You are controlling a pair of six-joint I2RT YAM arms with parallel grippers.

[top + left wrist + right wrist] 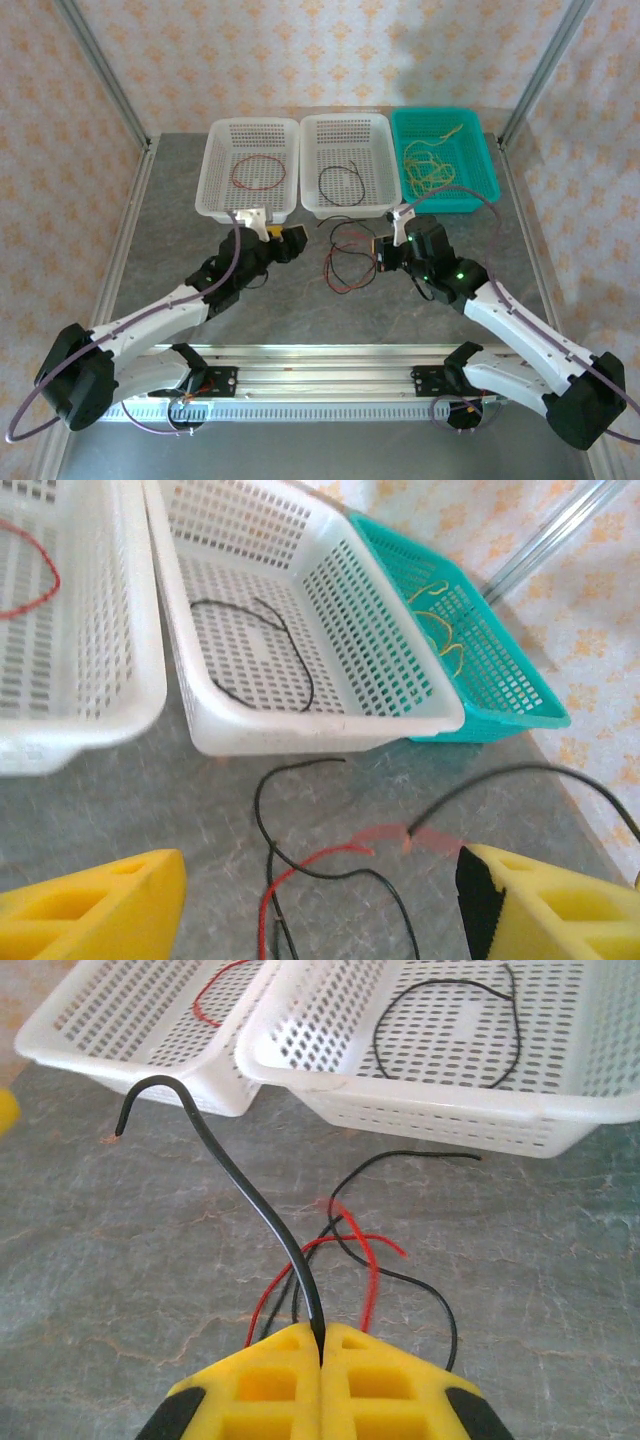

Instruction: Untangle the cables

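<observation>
Arm bases [205, 380] sit lowest in the top view; beyond them tangled cables [345, 265] lie on the counter [180, 230] between left hand [290, 240] and right hand [383, 257]. Left wrist: yellow fingers [100, 905] apart over the tangle. Right wrist: fingers [390, 1370] pinched together on a black cable [258, 1208] arcing up from it.

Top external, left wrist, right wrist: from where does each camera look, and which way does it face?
Top external: above and behind the arms, looking down on the table and baskets; both arms show.
Left wrist: faces the middle basket; left end effector open below.
Right wrist: faces the tangle; right end effector shut on a black cable.
Shared: middle basket, tangle.
</observation>
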